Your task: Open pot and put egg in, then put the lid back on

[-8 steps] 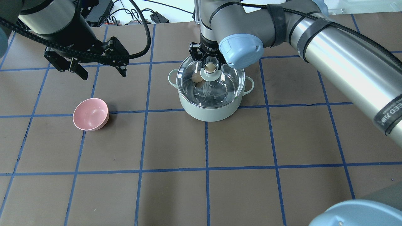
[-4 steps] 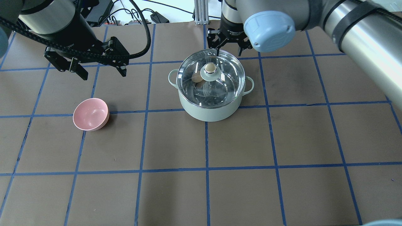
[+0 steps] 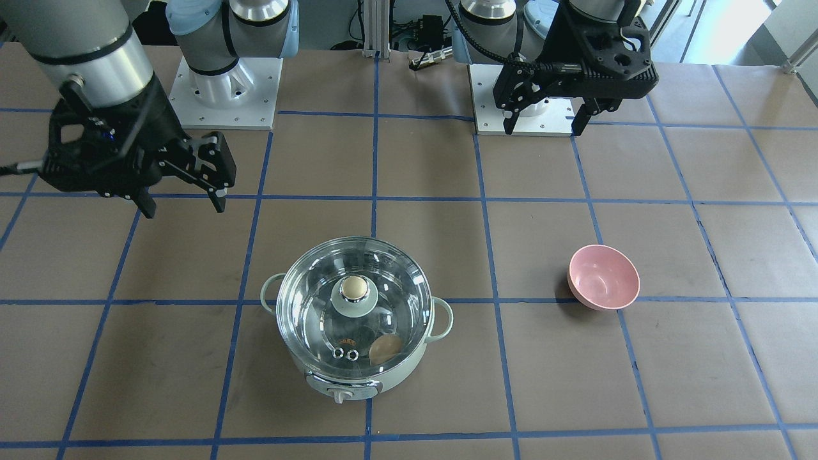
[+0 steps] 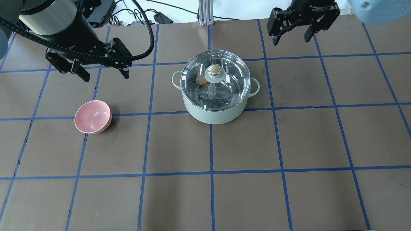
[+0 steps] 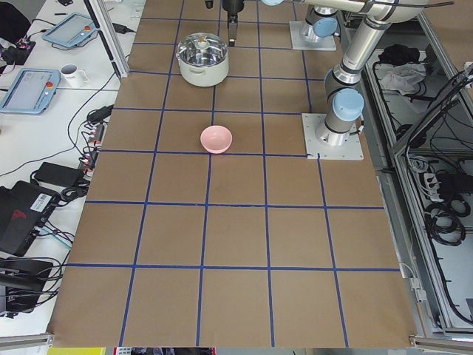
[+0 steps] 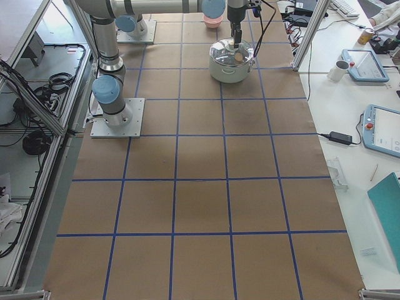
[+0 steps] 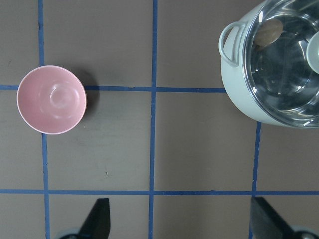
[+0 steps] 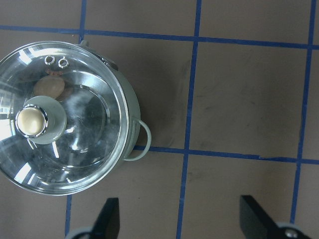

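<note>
Six camera views of one gridded counter [image 4: 244, 199], four fixed and two wrist-mounted.

The overhead view looks forward and down from behind the robot; the front-facing view looks steeply down from the opposite side, so left and right swap. Both show the pot [image 4: 214, 115] and pink bowl [image 4: 93, 116] at middle distance. The two side views sit high at opposite ends, looking along the whole counter, the pot small near the far end. Each wrist camera looks straight down from close above: the left frames the pink bowl and part of the pot, the right mostly the pot.
</note>
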You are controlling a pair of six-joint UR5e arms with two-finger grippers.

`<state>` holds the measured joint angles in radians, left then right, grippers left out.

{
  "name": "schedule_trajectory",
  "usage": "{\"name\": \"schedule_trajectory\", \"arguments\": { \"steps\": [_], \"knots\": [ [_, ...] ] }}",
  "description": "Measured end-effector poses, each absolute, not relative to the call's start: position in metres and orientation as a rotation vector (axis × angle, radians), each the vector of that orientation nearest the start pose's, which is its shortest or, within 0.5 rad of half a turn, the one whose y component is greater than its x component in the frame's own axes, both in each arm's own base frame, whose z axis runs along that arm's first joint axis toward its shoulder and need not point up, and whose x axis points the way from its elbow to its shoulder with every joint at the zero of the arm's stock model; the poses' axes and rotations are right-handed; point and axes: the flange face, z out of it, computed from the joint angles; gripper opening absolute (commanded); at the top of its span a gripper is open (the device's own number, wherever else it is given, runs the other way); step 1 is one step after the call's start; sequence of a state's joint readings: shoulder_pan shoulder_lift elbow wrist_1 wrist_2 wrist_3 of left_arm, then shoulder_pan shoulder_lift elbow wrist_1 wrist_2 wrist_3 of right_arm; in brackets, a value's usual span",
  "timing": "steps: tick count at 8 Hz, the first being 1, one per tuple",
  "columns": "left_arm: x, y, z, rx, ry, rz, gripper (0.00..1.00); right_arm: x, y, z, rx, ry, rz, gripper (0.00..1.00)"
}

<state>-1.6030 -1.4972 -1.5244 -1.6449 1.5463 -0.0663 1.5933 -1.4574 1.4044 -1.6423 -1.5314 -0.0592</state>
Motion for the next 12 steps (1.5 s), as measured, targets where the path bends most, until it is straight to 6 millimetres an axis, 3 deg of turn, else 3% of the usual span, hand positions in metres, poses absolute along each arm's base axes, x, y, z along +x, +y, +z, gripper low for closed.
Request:
{"name": "schedule_trajectory", "arguments": {
  "steps": [1,6,12],
  "knots": [
    [-0.151,-0.458,0.538,-0.053,3.167,-0.071,1.00,0.143,-0.534,0.529,-0.139,3.100,-0.207,1.00],
    [-0.151,-0.458,0.538,-0.053,3.167,-0.071,1.00,0.144,-0.500,0.518,-0.158,3.103,-0.141,1.00],
    [-0.150,-0.458,0.538,-0.053,3.167,-0.071,1.00,0.143,-0.498,0.513,-0.159,3.100,-0.132,1.00]
  ]
}}
